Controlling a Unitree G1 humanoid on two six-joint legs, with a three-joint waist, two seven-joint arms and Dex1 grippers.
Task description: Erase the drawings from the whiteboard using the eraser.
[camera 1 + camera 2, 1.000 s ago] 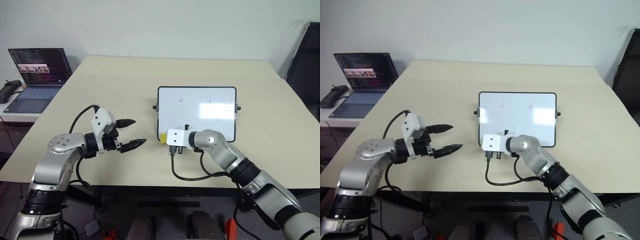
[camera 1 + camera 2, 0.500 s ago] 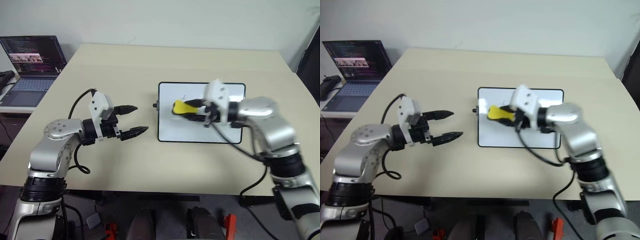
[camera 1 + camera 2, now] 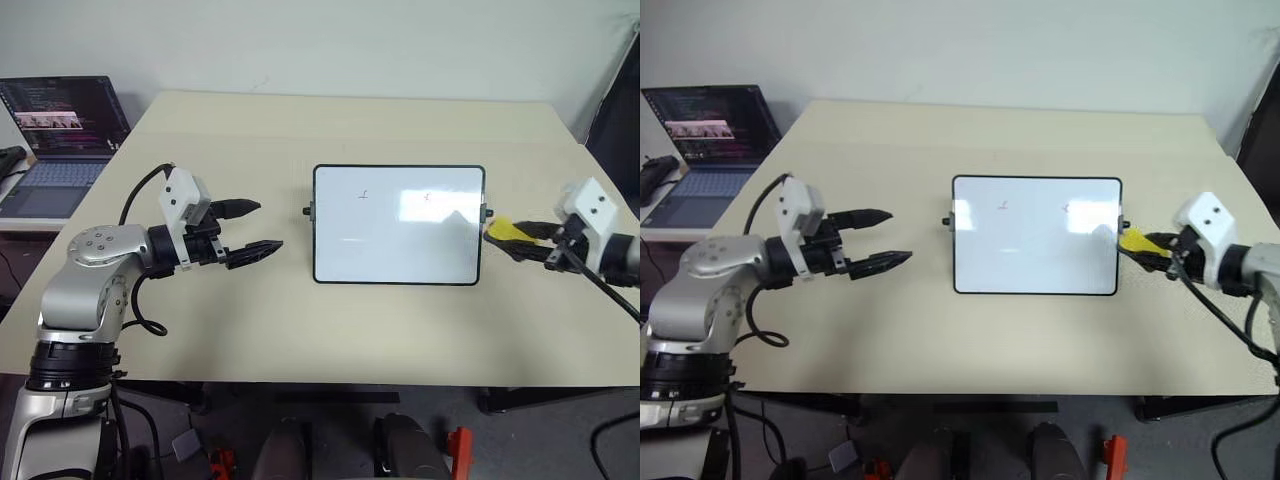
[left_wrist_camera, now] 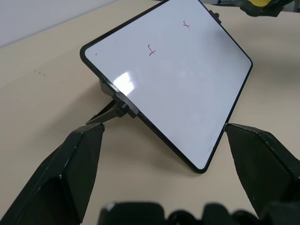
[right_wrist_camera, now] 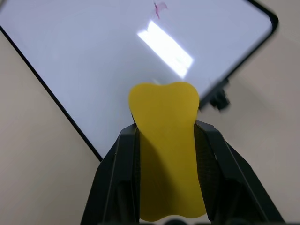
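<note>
now the right pincer (image 3: pixel 522 240) grips the eraser (image 3: pixel 503 230) beside the whiteboard (image 3: pixel 398 225); left pincer (image 3: pixel 250 228) gapes.

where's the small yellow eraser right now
The small yellow eraser is clamped in the right gripper, just off the right short edge of the glossy white black-framed whiteboard.

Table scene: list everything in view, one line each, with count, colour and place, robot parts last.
table: one, beige, under everything.
whiteboard: one, white with black frame, propped at a tilt at the table's middle.
drawings: two seen, small dark marks, on the board's far part.
laptop: one, dark, open, beyond the table's left edge.
eraser: one, yellow, by the board's right edge, held in the right claw.
left claw: one, black, open, left of the board.
right claw: one, black, shut on the eraser.
</note>
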